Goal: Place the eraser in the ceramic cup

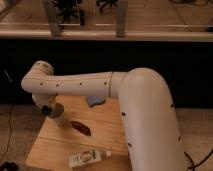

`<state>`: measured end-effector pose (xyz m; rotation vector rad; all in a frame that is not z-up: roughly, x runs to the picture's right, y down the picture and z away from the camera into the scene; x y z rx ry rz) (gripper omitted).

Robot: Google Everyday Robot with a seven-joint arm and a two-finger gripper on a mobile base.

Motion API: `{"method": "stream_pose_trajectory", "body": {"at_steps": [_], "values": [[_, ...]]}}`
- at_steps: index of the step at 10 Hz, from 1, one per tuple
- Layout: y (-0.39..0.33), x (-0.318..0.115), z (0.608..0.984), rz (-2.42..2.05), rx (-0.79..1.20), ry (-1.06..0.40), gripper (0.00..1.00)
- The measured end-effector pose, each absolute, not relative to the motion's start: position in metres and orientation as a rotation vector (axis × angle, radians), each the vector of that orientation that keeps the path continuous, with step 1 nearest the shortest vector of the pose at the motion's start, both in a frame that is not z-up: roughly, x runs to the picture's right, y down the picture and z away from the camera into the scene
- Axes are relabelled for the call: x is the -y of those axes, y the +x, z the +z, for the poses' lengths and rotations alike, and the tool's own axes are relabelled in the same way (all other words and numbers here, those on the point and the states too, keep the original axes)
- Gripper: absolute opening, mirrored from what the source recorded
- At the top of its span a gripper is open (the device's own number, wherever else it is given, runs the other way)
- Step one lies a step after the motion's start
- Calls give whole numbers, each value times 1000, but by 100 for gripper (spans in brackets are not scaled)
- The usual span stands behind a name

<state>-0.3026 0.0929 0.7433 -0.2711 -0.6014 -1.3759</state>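
Observation:
My white arm reaches from the right across a wooden table [107, 132]. Its wrist bends down at the far left, and my gripper [49, 109] hangs there over the table's left back corner. Right at the gripper is a small beige-grey cylinder, the ceramic cup [58, 115]. It stands on the table, touching or just below the gripper. I cannot make out an eraser; anything held in the gripper is hidden by the wrist and the cup.
A dark red-brown flat object [80, 127] lies just right of the cup. A blue object [95, 101] sits at the back, partly under my arm. A white bottle [89, 157] lies on its side near the front edge. My arm covers the table's right side.

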Motion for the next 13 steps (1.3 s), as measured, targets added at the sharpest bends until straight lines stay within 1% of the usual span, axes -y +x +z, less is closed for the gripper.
{"method": "stream_pose_trajectory", "body": {"at_steps": [3, 8, 13], "values": [[-308, -88, 735, -1349, 563, -245, 0], [-319, -81, 719, -1201, 500, -245, 0], [-315, -81, 711, -1058, 602, -189, 0]]}}
